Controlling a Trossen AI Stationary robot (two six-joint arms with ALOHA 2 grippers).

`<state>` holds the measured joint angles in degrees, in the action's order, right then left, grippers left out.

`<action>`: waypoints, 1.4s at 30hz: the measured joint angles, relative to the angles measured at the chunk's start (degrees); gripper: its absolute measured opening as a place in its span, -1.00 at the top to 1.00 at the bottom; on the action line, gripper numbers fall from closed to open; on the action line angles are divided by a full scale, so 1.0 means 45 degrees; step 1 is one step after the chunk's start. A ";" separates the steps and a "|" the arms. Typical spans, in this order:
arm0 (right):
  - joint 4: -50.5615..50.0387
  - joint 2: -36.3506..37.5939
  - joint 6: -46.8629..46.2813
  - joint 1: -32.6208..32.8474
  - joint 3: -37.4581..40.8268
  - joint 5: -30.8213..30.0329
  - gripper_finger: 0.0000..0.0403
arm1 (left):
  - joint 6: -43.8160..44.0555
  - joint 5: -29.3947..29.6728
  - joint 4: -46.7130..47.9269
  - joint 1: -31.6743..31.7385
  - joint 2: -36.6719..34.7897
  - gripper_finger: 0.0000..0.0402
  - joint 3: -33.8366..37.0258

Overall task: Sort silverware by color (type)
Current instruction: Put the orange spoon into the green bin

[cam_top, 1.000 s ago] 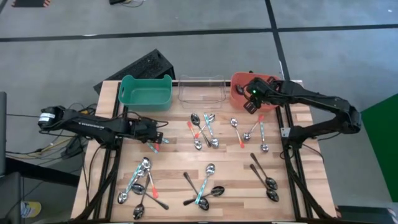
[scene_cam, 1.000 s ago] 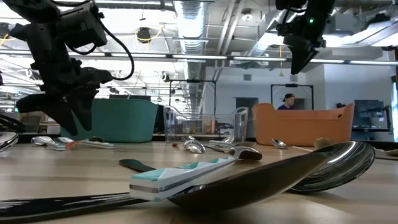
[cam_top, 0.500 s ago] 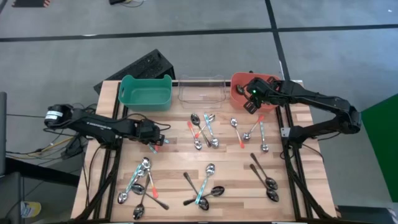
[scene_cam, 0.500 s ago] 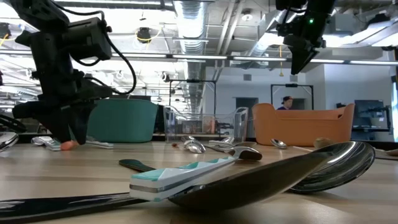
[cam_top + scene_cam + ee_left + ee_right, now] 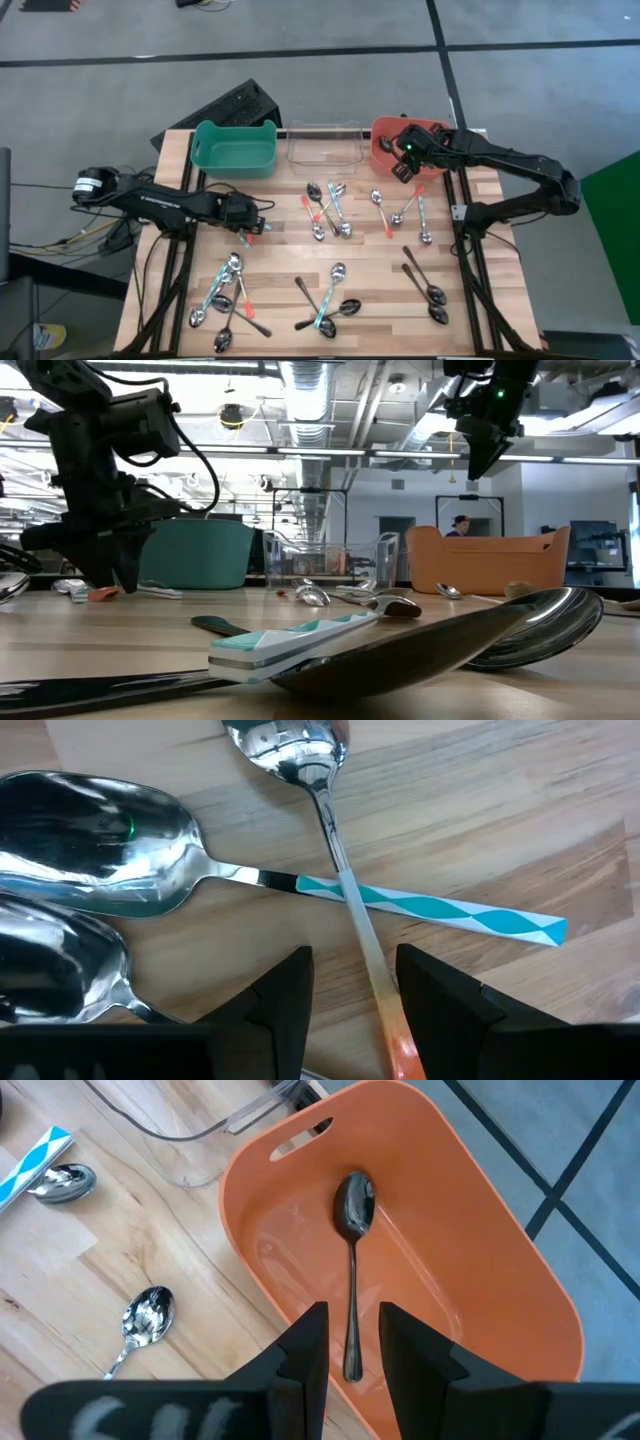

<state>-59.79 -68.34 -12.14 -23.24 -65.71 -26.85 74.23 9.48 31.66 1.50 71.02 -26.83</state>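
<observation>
Many spoons lie in loose groups on the wooden table (image 5: 280, 250). My left gripper (image 5: 248, 234) points steeply down, low over the table's left side. In the left wrist view it (image 5: 352, 1010) is open, one finger on each side of the handle of an orange-handled spoon (image 5: 372, 960). That spoon lies across a teal-and-white-handled spoon (image 5: 430, 910). My right gripper (image 5: 352, 1350) hangs open and empty high above the orange bin (image 5: 470, 1260), where one spoon (image 5: 354, 1270) lies on the bin's floor. My left gripper comes from above with its fingers across the orange-handled spoon's handle, toward its coloured end (image 5: 385, 1005). The handle lies on the table and runs close beside one finger (image 5: 435, 1005). Whether that finger touches it, I cannot tell.
A teal bin (image 5: 234, 148), a clear bin (image 5: 323, 145) and the orange bin (image 5: 385, 150) stand in a row along the far edge. Spoon groups lie at the centre (image 5: 325, 210), right (image 5: 400, 210), near left (image 5: 225, 295) and near right (image 5: 425, 280).
My left gripper has sunk to the table and tipped more steeply down, settling over the orange-handled spoon; for the last half second it has kept still. The spoons have not moved.
</observation>
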 joint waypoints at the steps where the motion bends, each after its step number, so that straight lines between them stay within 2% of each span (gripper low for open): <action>1: 0.0000 0.0000 -0.0001 0.0000 0.0000 0.0000 0.44 | -0.0004 0.0031 0.0009 0.0000 0.0000 0.36 0.0007; 13: 0.0000 0.0000 0.0004 0.0000 0.0000 0.0000 0.44 | -0.0579 0.0271 0.0268 0.0000 0.0010 0.96 0.0028; 22: 0.0000 0.0000 0.0009 0.0000 0.0005 0.0000 0.44 | -0.1700 0.0392 0.0389 -0.0025 -0.0014 0.99 -0.0111; 25: 0.0000 0.0000 0.0009 0.0000 0.0005 0.0000 0.44 | -0.2084 0.0837 0.0428 -0.0111 0.0029 1.00 -0.0447; 37: 0.0005 0.0000 0.0004 0.0000 0.0005 0.0000 0.44 | -0.4515 0.1422 0.0605 -0.0238 -0.0010 1.00 -0.2983; 42: 0.0006 0.0000 0.0004 0.0000 0.0005 0.0000 0.44 | -0.6618 0.2279 0.0723 0.0071 -0.0015 1.00 -0.4437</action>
<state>-59.76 -68.34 -12.12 -23.24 -65.69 -26.85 44.45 19.74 34.92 1.82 70.96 -46.79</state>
